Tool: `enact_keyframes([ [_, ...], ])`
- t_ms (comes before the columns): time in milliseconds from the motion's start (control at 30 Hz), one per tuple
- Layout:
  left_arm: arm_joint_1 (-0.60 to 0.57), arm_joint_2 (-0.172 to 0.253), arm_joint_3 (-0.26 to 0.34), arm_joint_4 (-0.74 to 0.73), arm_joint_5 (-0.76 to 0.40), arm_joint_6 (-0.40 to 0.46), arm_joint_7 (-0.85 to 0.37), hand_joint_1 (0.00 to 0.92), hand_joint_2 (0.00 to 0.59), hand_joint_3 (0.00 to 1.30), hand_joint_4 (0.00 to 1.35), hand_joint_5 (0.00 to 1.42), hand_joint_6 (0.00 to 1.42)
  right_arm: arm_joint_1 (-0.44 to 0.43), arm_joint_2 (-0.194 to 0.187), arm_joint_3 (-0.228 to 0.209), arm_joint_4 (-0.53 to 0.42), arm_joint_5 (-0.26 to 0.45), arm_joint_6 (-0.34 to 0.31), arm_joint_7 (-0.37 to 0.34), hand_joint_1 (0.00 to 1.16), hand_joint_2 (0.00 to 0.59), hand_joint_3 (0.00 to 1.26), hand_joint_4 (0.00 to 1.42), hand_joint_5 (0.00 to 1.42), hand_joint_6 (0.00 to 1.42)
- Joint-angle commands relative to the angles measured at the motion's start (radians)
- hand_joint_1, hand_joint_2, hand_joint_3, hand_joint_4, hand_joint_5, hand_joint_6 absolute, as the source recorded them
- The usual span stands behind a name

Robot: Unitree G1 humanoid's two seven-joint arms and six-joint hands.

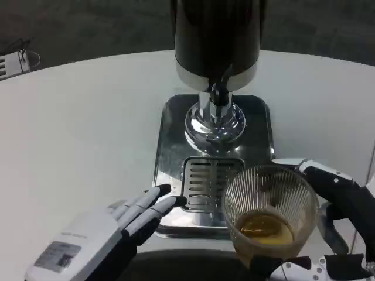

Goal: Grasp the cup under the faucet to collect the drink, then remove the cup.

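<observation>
A clear ribbed plastic cup (270, 213) with amber drink in its bottom is at the lower right, gripped by my right hand (335, 225), whose fingers wrap it from the right and below. The cup sits off to the right of the drip grate (206, 184), not under the faucet (219, 92). The dark drink dispenser (215, 41) stands on a chrome base (214, 123) over a steel tray (170, 146). My left hand (117, 228) is raised at the lower left, fingers stretched out with their tips above the tray's front left edge, holding nothing.
The white round table (82, 129) spreads to the left and behind the dispenser. A small white object (17, 61) lies at the far left edge. The table's front edge runs just below the tray.
</observation>
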Motion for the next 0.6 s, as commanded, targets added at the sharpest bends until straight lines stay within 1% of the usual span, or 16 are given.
enact_keyframes([
  [33,0.013,0.012,0.008,-0.014,-0.007,-0.005,-0.015,0.000,0.084,0.12,0.00,0.00,0.11,0.006,0.007,-0.006,-0.031,0.023,-0.043,-0.002,0.92,0.257,1.24,1.42,1.42,1.42],
  [233,0.010,0.024,0.004,-0.015,0.009,-0.008,-0.021,0.000,0.083,0.05,0.00,0.00,0.06,0.004,0.007,-0.005,-0.027,0.023,-0.044,-0.003,0.92,0.257,1.24,1.42,1.42,1.42],
  [467,0.005,0.027,0.005,-0.007,0.019,-0.006,-0.014,0.000,0.083,0.04,0.00,0.00,0.06,-0.003,0.008,-0.003,-0.021,0.021,-0.046,-0.004,0.92,0.254,1.24,1.42,1.42,1.42],
  [600,0.005,0.030,0.004,-0.014,0.057,-0.006,-0.009,0.000,0.081,0.01,0.00,0.00,0.03,-0.006,0.005,-0.003,-0.017,0.020,-0.051,-0.004,0.92,0.252,1.24,1.42,1.42,1.42],
])
